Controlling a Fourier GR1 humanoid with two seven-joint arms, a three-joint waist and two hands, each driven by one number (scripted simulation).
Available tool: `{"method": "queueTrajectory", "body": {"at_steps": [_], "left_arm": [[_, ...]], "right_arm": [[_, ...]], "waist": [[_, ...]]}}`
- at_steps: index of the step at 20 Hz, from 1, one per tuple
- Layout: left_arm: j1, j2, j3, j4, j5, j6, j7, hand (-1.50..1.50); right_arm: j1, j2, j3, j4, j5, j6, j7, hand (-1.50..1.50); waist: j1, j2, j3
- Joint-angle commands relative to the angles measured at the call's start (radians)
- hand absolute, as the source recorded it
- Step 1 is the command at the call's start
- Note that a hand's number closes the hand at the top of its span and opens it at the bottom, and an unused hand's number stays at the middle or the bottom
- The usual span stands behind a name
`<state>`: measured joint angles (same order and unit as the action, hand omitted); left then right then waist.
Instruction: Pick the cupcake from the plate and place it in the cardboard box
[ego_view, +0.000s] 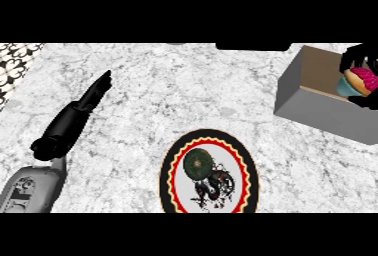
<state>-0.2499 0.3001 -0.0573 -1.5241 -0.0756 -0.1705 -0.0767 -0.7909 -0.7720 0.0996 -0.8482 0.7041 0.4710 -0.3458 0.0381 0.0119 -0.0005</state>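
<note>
At far right, the right hand (359, 59) grasps the cupcake (358, 82) over the cardboard box (317, 107), apparently for placing; the left hand (80, 112) rests straight-fingered.

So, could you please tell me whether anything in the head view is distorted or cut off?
Head view: the plate looks taller than wide; the right robot hand holding the cupcake over the cardboard box is cropped by the right edge.

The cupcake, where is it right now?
In the head view, the cupcake is at the far right, held by the right hand over the cardboard box.
</note>
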Motion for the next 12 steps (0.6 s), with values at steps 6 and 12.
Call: {"method": "queueTrajectory", "body": {"at_steps": [6,12], "left_arm": [[0.000,0.017,0.033,0.023,0.005,-0.024,-0.016,0.00],[0.018,0.023,0.033,0.013,0.012,-0.031,-0.018,0.00]], "right_arm": [[-0.088,0.044,-0.026,0.207,-0.032,0.026,-0.324,-1.50],[-0.124,0.132,-0.361,0.351,-0.422,0.154,-0.253,-1.50]], "waist": [[-0.010,-0.004,0.002],[-0.012,-0.009,0.003]]}}
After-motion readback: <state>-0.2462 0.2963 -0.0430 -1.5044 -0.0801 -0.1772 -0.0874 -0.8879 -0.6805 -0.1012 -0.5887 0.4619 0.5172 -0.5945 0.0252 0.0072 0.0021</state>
